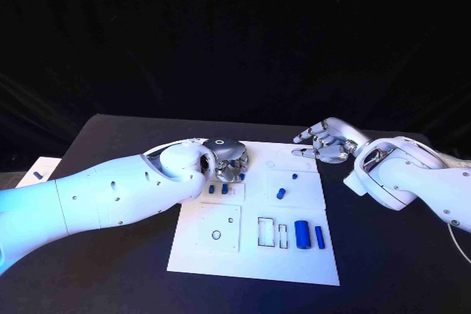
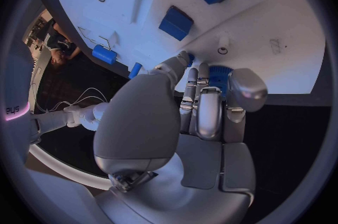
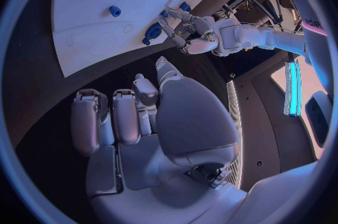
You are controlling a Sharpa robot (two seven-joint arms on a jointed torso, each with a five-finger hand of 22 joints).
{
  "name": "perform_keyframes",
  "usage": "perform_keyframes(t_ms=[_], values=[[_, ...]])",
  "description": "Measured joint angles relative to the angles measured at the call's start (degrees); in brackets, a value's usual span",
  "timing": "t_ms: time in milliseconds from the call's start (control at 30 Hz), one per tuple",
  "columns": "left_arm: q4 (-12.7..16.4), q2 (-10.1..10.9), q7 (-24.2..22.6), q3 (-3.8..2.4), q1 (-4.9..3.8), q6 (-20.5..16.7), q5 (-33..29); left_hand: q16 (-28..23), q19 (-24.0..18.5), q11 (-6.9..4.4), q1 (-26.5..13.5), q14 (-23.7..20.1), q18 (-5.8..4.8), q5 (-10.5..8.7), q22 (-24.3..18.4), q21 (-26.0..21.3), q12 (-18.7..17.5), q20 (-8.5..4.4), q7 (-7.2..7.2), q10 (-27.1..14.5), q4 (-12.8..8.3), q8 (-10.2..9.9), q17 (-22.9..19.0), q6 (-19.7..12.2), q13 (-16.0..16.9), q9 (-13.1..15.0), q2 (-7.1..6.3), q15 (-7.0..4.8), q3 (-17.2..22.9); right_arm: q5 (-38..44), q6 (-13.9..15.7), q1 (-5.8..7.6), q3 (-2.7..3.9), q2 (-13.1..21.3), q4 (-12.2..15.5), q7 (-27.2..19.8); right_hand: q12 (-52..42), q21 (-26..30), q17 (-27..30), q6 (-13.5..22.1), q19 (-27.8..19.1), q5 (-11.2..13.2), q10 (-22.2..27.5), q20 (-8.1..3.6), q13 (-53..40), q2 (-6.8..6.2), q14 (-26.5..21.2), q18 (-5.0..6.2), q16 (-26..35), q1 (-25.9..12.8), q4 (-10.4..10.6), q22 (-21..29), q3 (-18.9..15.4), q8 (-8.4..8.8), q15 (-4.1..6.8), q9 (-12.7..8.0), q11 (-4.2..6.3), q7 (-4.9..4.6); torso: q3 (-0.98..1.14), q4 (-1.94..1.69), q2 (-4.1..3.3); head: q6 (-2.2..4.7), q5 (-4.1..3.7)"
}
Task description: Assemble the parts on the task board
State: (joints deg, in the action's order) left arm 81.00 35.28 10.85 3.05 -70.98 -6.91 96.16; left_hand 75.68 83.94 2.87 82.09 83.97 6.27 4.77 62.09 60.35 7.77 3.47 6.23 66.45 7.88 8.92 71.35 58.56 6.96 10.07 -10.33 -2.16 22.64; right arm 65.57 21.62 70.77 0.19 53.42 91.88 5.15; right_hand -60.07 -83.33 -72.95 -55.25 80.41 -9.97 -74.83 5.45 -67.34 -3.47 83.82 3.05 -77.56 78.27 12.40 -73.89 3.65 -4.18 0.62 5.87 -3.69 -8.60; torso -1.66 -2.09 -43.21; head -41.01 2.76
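My left robot hand (image 2: pixel 204 106) is down over the far left part of the task board (image 1: pixel 295 256), fingers curled in around a small blue ridged part (image 2: pixel 219 75) at the fingertips. I judge it gripped, though much of the part is hidden. My right robot hand (image 1: pixel 329 142) hovers at the board's far right corner, fingers loosely apart, holding nothing. These parts look like light, rigid plastic, smooth enough to slip, so I'd pinch each across its sides, low and square. Two blue blocks (image 1: pixel 219 189) stand just beside the left robot hand, a small peg (image 1: pixel 281 193) mid-board, and a large cylinder (image 1: pixel 303 234) with a thinner bar (image 1: pixel 319 237) toward the near right corner. The board lies flat on the black bench (image 1: pixel 393 259). Dark curtain behind.
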Motion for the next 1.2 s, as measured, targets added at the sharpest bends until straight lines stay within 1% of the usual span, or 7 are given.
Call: perform_keyframes(t_ms=[200,300,367,700,767,967,1200], values=[[-0.27,-0.42,0.24,-0.01,0.1,0.37,0.18,0.0,0.0,0.0,0.0,0.0,0.0,0.0,0.0,-0.24,-0.29,0.0,-0.29,0.41,-0.11,-0.23,-0.08,0.35,-0.15,-0.06,0.0,0.0,0.43,0.0,0.0,0.0,0.0,-0.02,0.01,0.0,0.0,0.0,0.0,0.0,0.0,0.0,0.0,0.0,0.0,0.0,0.0,0.0,0.0,0.0,-0.16,0.0,-0.16,0.0,0.0,0.0,0.0,0.0,0.0,0.02,0.0,-0.01,0.04],[-0.33,-0.55,0.27,-0.03,0.16,0.54,0.25,0.0,0.0,-0.2,0.0,0.0,0.01,0.0,0.0,-0.24,-0.29,0.0,-0.21,0.61,-0.16,-0.22,-0.12,0.62,-0.19,-0.08,0.0,0.0,0.79,0.0,-0.01,0.0,0.0,-0.03,0.03,0.0,0.0,0.0,0.0,0.0,0.0,0.0,0.0,0.0,0.0,0.0,0.0,0.0,0.0,0.0,-0.16,0.0,-0.16,0.0,0.0,-0.01,0.0,0.0,0.0,0.03,0.0,-0.01,0.07],[-0.39,-0.62,0.29,-0.06,0.16,0.62,0.29,0.0,0.02,-0.03,0.0,0.0,0.01,0.0,0.0,-0.24,-0.34,-0.02,-0.21,0.83,-0.16,-0.22,-0.12,0.62,-0.25,-0.08,0.0,0.0,0.79,0.0,-0.01,0.0,0.0,-0.03,0.04,0.0,0.0,0.0,0.0,0.0,0.0,0.0,0.0,0.0,0.0,0.0,0.0,0.0,0.0,0.0,-0.16,0.0,-0.16,0.0,0.0,-0.01,0.0,0.0,0.01,0.04,0.0,-0.01,0.08],[-0.43,-0.84,0.34,-0.14,0.16,1.05,0.4,0.22,0.21,-0.14,0.0,0.12,0.01,0.0,-0.05,-0.24,-0.8,-0.21,-0.29,0.96,-0.46,-0.45,-0.28,0.96,-0.4,-0.17,0.0,-0.12,1.1,0.0,-0.01,0.0,0.0,-0.03,0.1,0.0,0.0,0.0,0.0,0.0,0.0,0.0,0.0,0.0,0.0,0.0,0.0,0.0,0.0,0.0,-0.16,0.0,-0.16,0.0,0.0,-0.01,0.0,0.0,0.03,0.02,-0.01,-0.07,0.04],[-0.43,-0.89,0.34,-0.16,0.16,1.15,0.4,0.22,0.07,-0.12,0.17,-0.01,0.01,0.0,-0.03,-0.24,-1.14,-0.34,-0.4,1.34,-0.7,-0.45,-0.35,1.23,-0.5,-0.23,0.35,-0.41,1.65,0.0,-0.01,0.0,0.0,-0.03,0.11,0.0,0.0,0.0,0.0,0.0,0.0,0.0,0.0,0.0,0.0,0.0,0.0,0.0,0.0,0.0,-0.16,0.0,-0.16,0.0,0.0,0.01,0.0,0.0,0.03,0.02,-0.01,-0.09,0.04],[-0.53,-1.02,0.32,-0.21,0.13,1.51,0.4,0.5,-0.01,-0.39,1.31,-0.01,0.01,0.0,0.59,-0.24,-1.8,-0.42,-0.3,2.97,-2.17,-0.68,-0.42,2.8,-0.74,-0.25,1.77,-0.41,3.91,0.0,-0.01,0.0,0.0,-0.03,0.17,0.0,0.0,0.0,0.0,0.0,0.0,0.0,0.0,0.0,0.0,0.0,0.0,0.0,0.0,0.0,-0.16,0.0,-0.16,0.0,0.0,0.03,0.0,0.0,0.03,0.02,-0.01,-0.14,0.08],[-0.65,-1.11,0.23,-0.27,0.11,1.87,0.4,1.16,-0.01,-0.31,1.64,-0.01,0.02,-0.03,1.27,0.16,-2.68,-0.42,0.1,5.01,-4.36,-0.92,-0.52,4.41,-1.15,-0.44,2.44,-0.4,6.89,0.0,-0.02,0.0,0.0,-0.01,0.2,0.0,0.0,0.0,0.0,0.0,0.0,0.0,0.0,0.0,0.0,0.0,0.0,0.0,0.0,0.0,-0.16,0.0,-0.16,0.0,0.0,0.03,0.0,0.0,0.03,0.03,0.0,-0.18,0.09]])
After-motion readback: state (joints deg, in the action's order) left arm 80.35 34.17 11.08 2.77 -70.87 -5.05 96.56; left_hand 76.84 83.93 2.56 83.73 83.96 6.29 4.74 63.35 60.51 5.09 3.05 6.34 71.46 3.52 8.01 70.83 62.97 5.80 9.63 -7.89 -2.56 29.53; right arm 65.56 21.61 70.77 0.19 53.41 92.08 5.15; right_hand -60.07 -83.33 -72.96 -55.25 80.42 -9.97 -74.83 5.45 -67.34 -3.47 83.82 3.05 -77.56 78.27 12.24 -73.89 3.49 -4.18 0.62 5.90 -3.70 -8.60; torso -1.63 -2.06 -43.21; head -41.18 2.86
